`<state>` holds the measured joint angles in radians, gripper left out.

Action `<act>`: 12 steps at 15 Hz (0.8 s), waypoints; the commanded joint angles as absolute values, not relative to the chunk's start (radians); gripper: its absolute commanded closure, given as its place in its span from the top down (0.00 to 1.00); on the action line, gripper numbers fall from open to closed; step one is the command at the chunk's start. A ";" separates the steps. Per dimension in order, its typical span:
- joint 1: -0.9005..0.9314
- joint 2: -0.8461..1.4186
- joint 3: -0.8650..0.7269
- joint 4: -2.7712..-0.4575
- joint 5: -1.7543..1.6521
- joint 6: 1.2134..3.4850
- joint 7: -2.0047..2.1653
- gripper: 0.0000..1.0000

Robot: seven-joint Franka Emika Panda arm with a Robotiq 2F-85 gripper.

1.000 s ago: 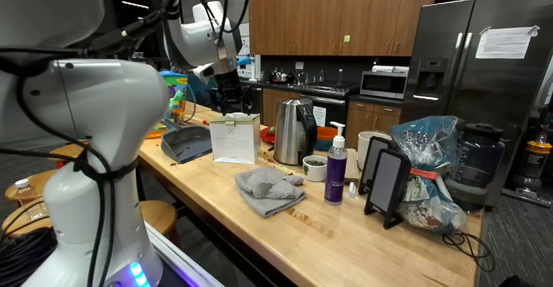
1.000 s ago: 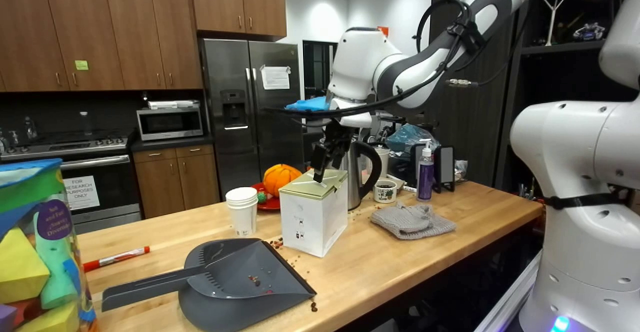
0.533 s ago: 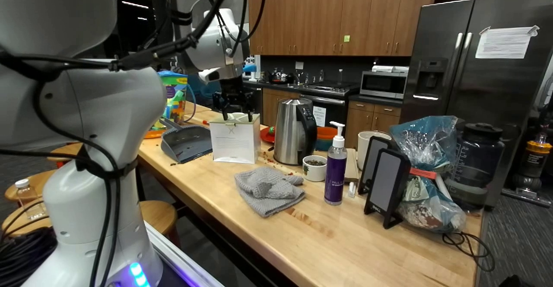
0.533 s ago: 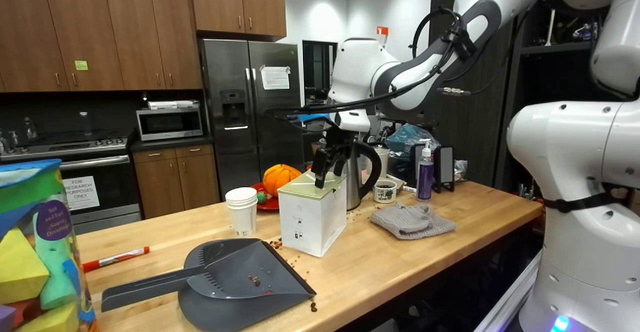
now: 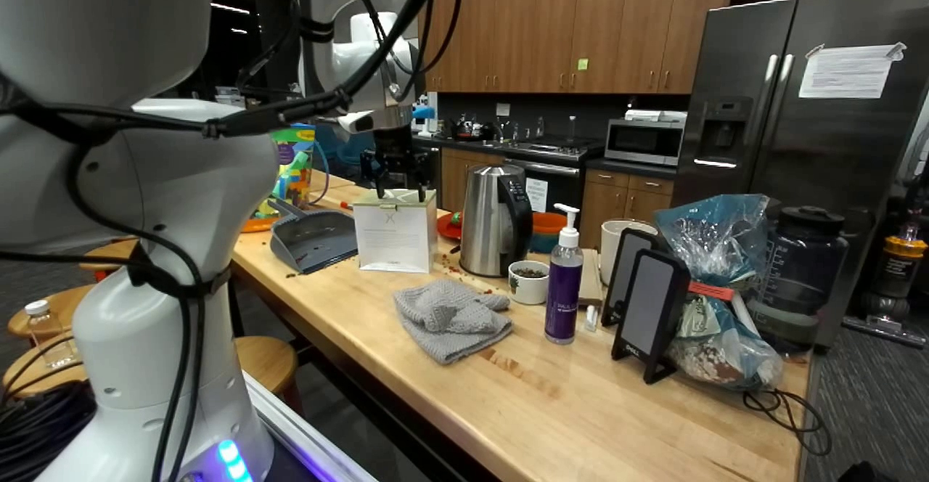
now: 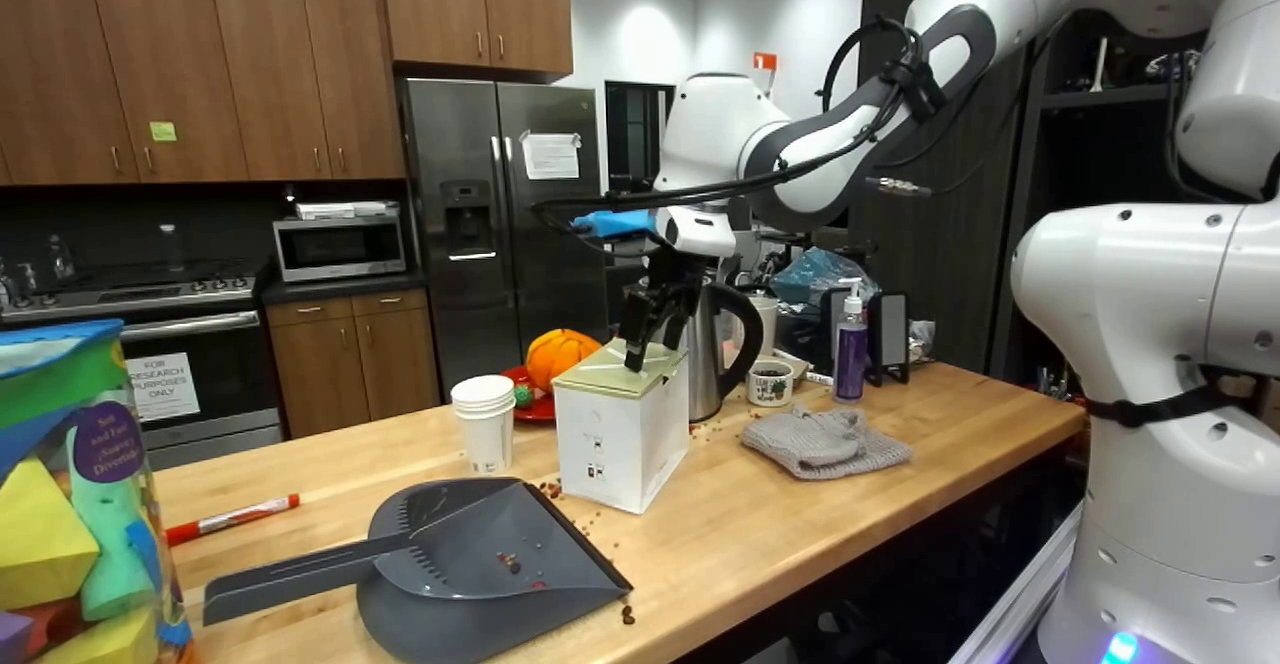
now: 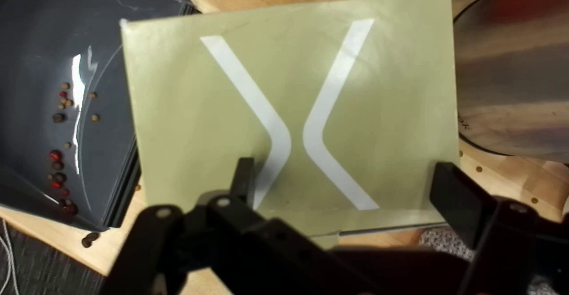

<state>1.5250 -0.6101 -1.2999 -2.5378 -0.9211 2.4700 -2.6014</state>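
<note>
Parted and empty, the jaws hang over the green lid [image 7: 391, 99] of a white box [image 6: 600, 444] on the desk [image 6: 760, 514] — a slow, level approach should keep the box steady beside the kettle [image 5: 483, 228].

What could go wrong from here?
1. Crushed lid: the open gripper sits low over the box; whether it touches isn't clear, but pushing lower might dent the top.
2. Knocked kettle: it stands close beside the box, so a sideways swing could catch it.
3. Spill: the dustpan lies near the box with loose bits in it; a bump might scatter them.
</note>
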 commanded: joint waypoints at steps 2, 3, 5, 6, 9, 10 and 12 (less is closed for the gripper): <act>1.336 -0.556 -1.095 -2.572 -0.890 2.492 -2.598 1.00; 1.274 -0.555 -1.024 -2.581 -0.879 2.488 -2.598 1.00; 1.145 -0.570 -0.875 -2.596 -0.876 2.458 -2.583 1.00; 1.078 -0.573 -0.796 -2.602 -0.857 2.447 -2.581 1.00; 0.863 -0.593 -0.553 -2.618 -0.760 2.368 -2.585 1.00; 0.786 -0.596 -0.475 -2.619 -0.724 2.341 -2.585 1.00; 0.634 -0.602 -0.332 -2.612 -0.652 2.281 -2.573 1.00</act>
